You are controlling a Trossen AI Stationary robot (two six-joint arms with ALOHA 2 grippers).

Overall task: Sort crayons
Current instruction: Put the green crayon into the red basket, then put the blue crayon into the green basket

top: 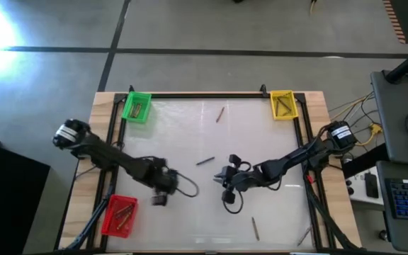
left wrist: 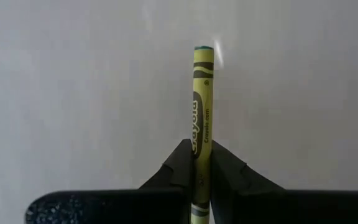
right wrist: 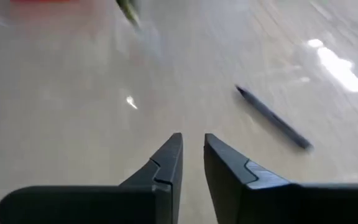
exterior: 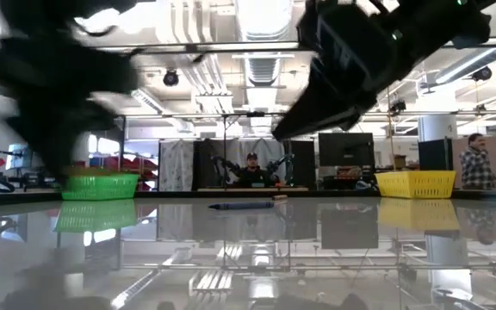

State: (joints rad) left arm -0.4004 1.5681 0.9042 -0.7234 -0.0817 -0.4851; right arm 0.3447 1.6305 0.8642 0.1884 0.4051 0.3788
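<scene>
Desk: a wide pale glossy desk [top: 190, 134] with a wooden rim, carrying three small bins at its edges and a few loose crayons.
Left arm: dark and jointed, reaching in from the desk's left side; its hand [top: 159, 200] hangs over the desk just beside the red bin.
Right arm: dark and jointed, reaching in from the right side; its hand [top: 227, 198] sits over the middle of the desk, near the left hand but apart from it.
Left hand: its two dark fingers [left wrist: 182, 165] are clamped together on a yellow-green paper-wrapped crayon [left wrist: 202, 99], which sticks straight out ahead of the fingertips over bare desk.
Right hand: seen in its own wrist view [right wrist: 193, 144], the fingers stand slightly apart with nothing between them.
Red bin: a small red plastic bin [top: 120, 215] just left of the left hand, with thin crayons lying inside.
Green bin: a small green plastic bin [top: 136, 107] at the far left corner, well away from both hands.
Yellow bin: a small yellow plastic bin [top: 282, 104] at the far right corner, well beyond the right hand.
Grey-blue crayon: a thin dark stick [top: 205, 161] lying flat between the two hands and a little beyond them; also ahead of the right hand [right wrist: 273, 117].
Brownish crayons: one [top: 219, 114] far off toward the desk's back edge, one [top: 255, 227] on the near side of the right hand, and one [top: 304, 236] by the desk's near right rim.
</scene>
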